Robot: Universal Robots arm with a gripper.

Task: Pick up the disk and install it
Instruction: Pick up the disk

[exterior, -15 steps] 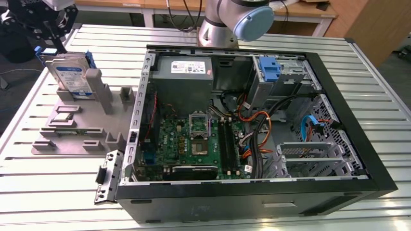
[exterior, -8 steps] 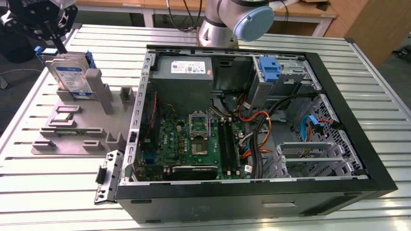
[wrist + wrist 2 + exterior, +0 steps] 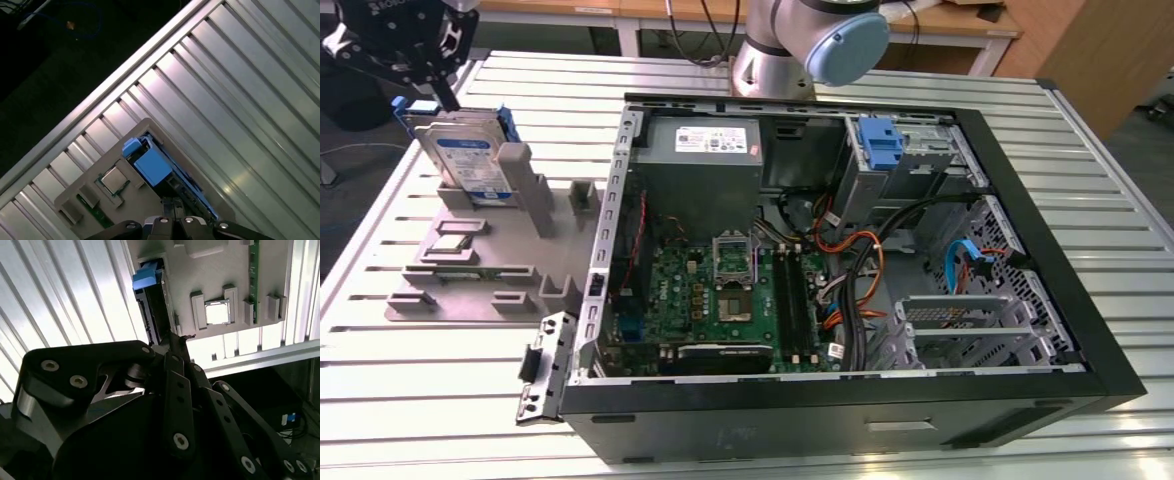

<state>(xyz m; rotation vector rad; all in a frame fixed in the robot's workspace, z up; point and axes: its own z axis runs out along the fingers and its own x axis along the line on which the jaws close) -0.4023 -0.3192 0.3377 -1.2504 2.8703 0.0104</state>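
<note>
The disk (image 3: 464, 160) is a silver hard drive with a white-and-blue label in a bright blue carrier. It stands upright in a slot of the grey fixture plate (image 3: 467, 285), at the exterior view's left. My gripper (image 3: 448, 102) hangs just over the disk's upper edge, fingers drawn together and nothing visibly between them. In the second wrist view the disk (image 3: 149, 290) is edge-on, with my gripper (image 3: 176, 340) right at its near end. The first wrist view has the blue carrier (image 3: 152, 166) just beyond my gripper (image 3: 172, 202).
An open computer case (image 3: 1067, 300) lies on the slatted metal table, with a grey power-supply box (image 3: 707, 150) and an upright blue bracket (image 3: 881, 140) in its drive bay. A processor chip (image 3: 217, 312) sits on the fixture plate. The arm's base (image 3: 787, 50) stands behind the case.
</note>
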